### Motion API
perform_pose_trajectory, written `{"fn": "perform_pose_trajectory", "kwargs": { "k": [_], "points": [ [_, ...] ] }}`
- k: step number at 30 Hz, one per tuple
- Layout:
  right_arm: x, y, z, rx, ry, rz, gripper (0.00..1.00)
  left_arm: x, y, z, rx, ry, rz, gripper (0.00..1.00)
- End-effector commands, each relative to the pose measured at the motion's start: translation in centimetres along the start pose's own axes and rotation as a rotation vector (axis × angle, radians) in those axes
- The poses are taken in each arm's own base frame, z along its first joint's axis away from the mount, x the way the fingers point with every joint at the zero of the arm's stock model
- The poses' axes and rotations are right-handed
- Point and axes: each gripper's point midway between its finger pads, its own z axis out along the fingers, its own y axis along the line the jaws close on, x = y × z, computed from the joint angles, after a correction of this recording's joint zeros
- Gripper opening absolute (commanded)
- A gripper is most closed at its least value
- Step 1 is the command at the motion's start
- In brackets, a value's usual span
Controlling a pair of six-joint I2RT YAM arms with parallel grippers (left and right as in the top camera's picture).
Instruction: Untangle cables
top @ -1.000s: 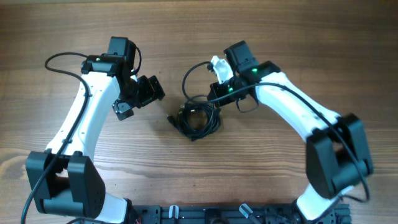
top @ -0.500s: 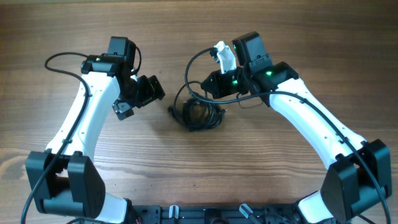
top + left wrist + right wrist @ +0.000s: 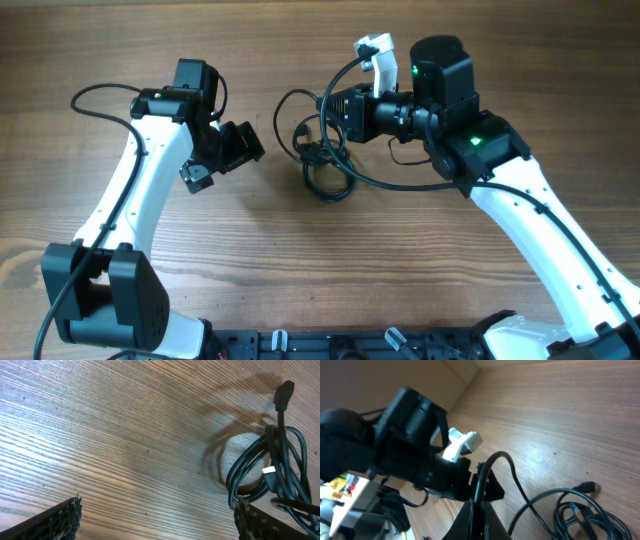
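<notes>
**Cable strand pinched by right gripper above a wooden table**

A table [image 3: 480, 50] of light brown wood with a fine, straight grain is seen from above, and its surface fills the whole overhead view. The cables [image 3: 325, 170] are gathered in a small black coiled bundle near the middle of the table, between the two arms. One thin strand [image 3: 290, 105] is drawn out of the bundle in an open loop toward the upper left.

The right gripper [image 3: 335, 112] is closed tight, and a single strand is pinched between its fingers [image 3: 472, 517]; the cord arcs up and over before dropping to the coils. The left gripper [image 3: 232, 150] is spread fully wide and nothing is held in it. It is kept just to the left of the bundle, apart from it.

In the left wrist view a black plug [image 3: 285, 392] is seen at the top of the bundle, and a shadow of a loop is cast on the wood beside it. Past the table's edge, in the right wrist view, a plain tan surface [image 3: 385, 380] is visible; blurred coloured clutter [image 3: 342, 485] lies at lower left.
</notes>
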Motion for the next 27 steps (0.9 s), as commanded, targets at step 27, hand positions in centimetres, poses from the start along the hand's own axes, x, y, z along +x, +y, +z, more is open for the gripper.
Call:
{"fn": "perform_pose_trajectory", "kwargs": {
  "k": [27],
  "points": [
    [-4.8,8.4,-5.7,-0.214,-0.192,0.048,0.04,0.3,0.3,0.3,-0.010,0.020,0.039,1.00]
  ]
}}
